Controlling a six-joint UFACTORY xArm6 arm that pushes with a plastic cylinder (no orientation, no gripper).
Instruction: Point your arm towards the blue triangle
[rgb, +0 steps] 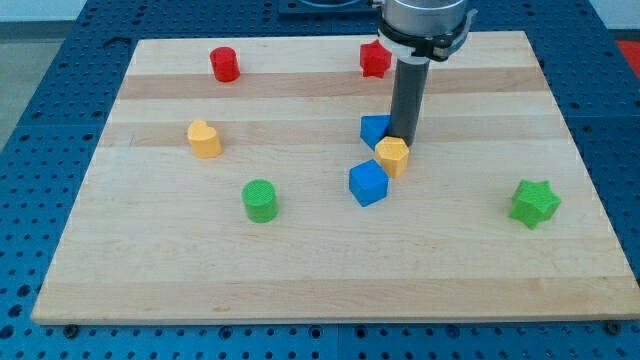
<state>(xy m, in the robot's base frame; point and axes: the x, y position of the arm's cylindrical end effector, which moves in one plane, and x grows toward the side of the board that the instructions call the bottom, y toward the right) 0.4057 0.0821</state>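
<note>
On the wooden board (300, 270), nearest the view's bottom, sit a green star (534, 203) at the right and a green cylinder (260, 200) left of centre. Just above them a blue cube (368, 183) touches a yellow hexagon (392, 156). My tip (404, 138) has no jaws and grasps nothing; it stands at the hexagon's top edge, right beside the blue triangle (375, 130), which lies to its left, partly hidden. A yellow heart (204, 139) sits far left. Farthest: red cylinder (225, 64), red star (375, 59).
</note>
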